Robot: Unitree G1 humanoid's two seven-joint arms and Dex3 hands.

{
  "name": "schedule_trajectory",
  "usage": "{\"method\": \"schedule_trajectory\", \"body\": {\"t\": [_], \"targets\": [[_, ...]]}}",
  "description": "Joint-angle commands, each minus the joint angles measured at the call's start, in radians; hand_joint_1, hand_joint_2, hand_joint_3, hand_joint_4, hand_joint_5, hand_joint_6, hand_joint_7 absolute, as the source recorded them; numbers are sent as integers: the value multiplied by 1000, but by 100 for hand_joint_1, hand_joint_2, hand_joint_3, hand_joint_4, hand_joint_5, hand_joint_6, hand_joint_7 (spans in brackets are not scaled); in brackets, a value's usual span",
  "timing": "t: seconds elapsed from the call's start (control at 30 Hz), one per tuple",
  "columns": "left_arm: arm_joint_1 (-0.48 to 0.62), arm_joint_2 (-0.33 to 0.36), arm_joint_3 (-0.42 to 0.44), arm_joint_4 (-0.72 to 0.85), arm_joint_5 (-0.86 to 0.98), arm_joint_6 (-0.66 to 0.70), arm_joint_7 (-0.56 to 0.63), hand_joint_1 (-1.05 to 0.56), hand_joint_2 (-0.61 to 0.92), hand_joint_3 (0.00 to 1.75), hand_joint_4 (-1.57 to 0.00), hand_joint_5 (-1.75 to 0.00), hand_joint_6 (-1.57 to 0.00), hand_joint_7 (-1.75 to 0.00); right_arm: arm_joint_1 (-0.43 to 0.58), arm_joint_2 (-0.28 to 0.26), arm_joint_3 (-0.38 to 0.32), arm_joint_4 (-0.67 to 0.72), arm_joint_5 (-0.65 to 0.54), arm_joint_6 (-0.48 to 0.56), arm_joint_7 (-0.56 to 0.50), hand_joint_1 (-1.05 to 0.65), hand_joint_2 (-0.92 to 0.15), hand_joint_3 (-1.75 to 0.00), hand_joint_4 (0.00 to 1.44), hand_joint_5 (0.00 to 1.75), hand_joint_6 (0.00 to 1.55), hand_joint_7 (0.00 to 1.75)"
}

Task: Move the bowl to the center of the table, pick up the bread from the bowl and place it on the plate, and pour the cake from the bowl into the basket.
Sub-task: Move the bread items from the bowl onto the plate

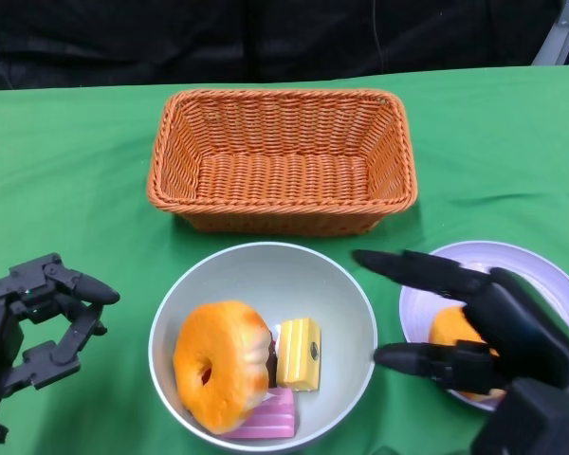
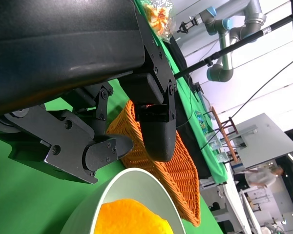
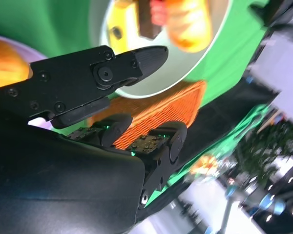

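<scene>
The pale bowl (image 1: 294, 282) sits near the front middle of the table, in front of the basket (image 1: 283, 161). It holds a ring-shaped orange bread (image 1: 223, 365), a yellow cake piece (image 1: 299, 354) and a pink cake piece (image 1: 270, 418). Another orange bread (image 1: 448, 327) lies on the lilac plate (image 1: 517, 261) to the bowl's right, partly hidden by my right hand (image 1: 484, 322). That hand hovers over it with fingers spread toward the bowl, holding nothing. My left hand (image 1: 38, 318) is closed to the left of the bowl, apart from it. The right wrist view shows the bowl (image 3: 185, 68) beyond the fingertips (image 3: 146, 56).
The woven orange basket is empty and stands close behind the bowl; it also shows in the left wrist view as basket (image 2: 180, 170) beyond the bowl rim (image 2: 132, 178). Green cloth (image 1: 66, 180) covers the table. Lab equipment stands past the far edge.
</scene>
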Motion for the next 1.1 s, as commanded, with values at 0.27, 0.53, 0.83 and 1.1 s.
{"method": "schedule_trajectory", "body": {"t": [0.27,0.53,0.83,1.1], "targets": [[0,8,3,-4,16,10,37,-2,73,68,-81,-138,-87,-98,-169,46,131,85,19,-7,129,-62,-92,-5,62,4,56,0],[6,3,0,-25,30,28,64,-2,74,67,-80,-137,-86,-99,-279,53,207,266,-7,-123,160,-65,-92,-10,60,2,55,0],[7,-1,3,-47,41,70,96,-1,77,62,-79,-137,-85,-97,-368,20,282,432,-154,-305,106,-64,-90,-7,49,1,52,0],[6,-8,1,-66,49,119,132,-2,80,57,-79,-136,-86,-93,-482,12,342,681,-374,-560,-131,-58,-83,0,39,0,52,0]]}}
